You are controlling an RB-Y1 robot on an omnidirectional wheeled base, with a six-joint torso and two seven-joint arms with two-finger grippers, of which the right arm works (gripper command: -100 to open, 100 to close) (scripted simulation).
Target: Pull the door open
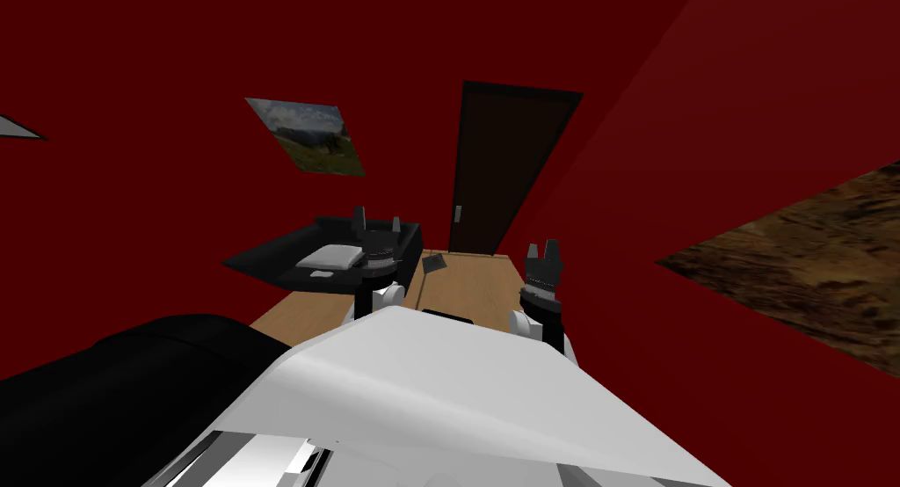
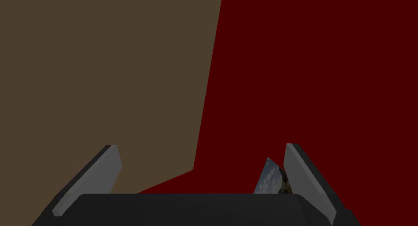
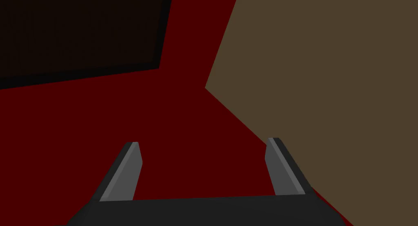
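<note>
The dark door (image 1: pixel 508 170) stands shut, upper middle of the head view, well apart from the left gripper (image 1: pixel 378 221) and right gripper (image 1: pixel 542 251), both with fingers spread and empty. This looks like the approach step; the next move calls for closing in on its handle (image 1: pixel 457 214).

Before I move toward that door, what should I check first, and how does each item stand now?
1. Door in view and shut in its frame: ok.
2. Handle visible at the door's left edge: ok.
3. Left pincer open: ok.
4. Right pincer open: ok.
5. A pincer at the handle: not ok, both are well short of it.
6. Floor route: cannot tell; a small grey object lies ahead.
</note>
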